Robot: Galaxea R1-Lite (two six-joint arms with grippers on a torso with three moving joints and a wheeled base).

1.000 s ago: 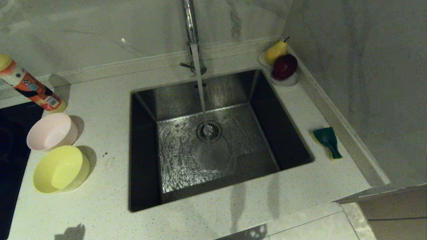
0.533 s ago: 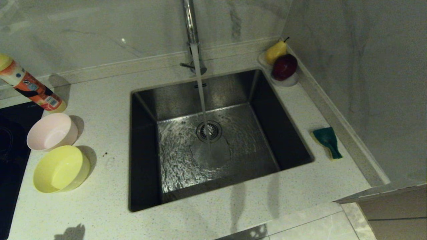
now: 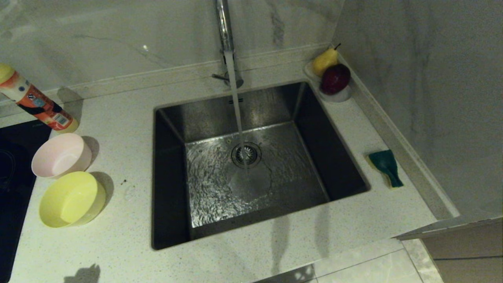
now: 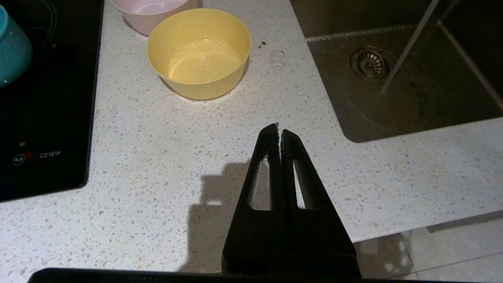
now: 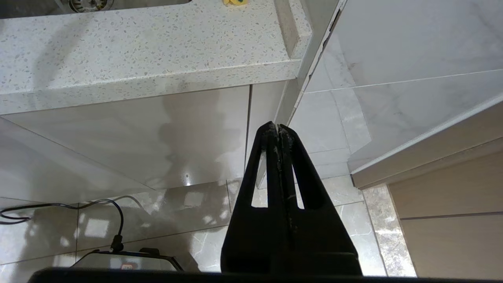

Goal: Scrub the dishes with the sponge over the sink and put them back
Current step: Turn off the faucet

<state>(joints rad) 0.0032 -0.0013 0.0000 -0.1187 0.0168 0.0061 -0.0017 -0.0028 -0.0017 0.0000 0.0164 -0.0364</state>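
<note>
water film (image 3: 247, 184) in sink (image 3: 173, 177) shifted, bowls unmoved

The sink (image 3: 251, 118) is brushed steel with a dull sheen, its floor rippled under running water from a glossy chrome tap (image 3: 224, 23). The worktop (image 3: 125, 220) is pale speckled stone, smooth and matt, while the wall (image 3: 118, 35) behind it is polished marble-look tile. The yellow bowl (image 4: 199, 53) and pink bowl (image 3: 61, 154) look like smooth plastic, and the sponge (image 3: 386, 166) shows a rough green face over yellow foam.
</note>
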